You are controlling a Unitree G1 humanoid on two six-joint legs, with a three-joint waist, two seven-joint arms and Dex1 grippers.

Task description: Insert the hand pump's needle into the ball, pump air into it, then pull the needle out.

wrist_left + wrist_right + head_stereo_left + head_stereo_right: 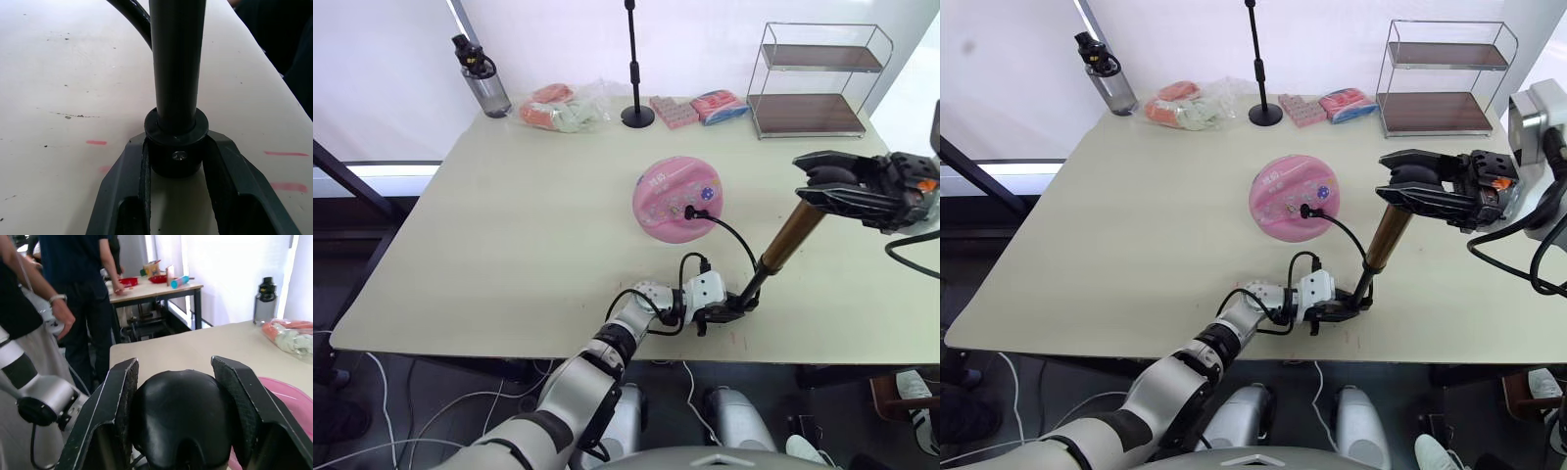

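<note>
1. The ball lies flattened a little right of the picture's centre on the bench, well apart from the bottle, packets and wire rack along the upper edge.
2. The hand pump stands tilted at the lower right, its base on the bench near the lower edge and its handle up toward the right edge. Its black hose loops from the base back to a black fitting sitting on the ball's near side; the needle itself is too small to make out, so I judge it inserted but cannot confirm it.
3. The left pincer is clenched around the pump's black base collar; the left wrist view shows both fingers pressed against that collar.
4. The right pincer grasps the rounded black handle, with a pad on either side of it.
5. This looks like the pumping stage, the barrel's gold section exposed below the handle.
6. Risks: the tilt means a downward push could make the base skid out of the left grasp. The rounded handle could slip between the pads. Any jerk of the barrel would tug the hose and may pull the fitting off the soft ball early.
</note>
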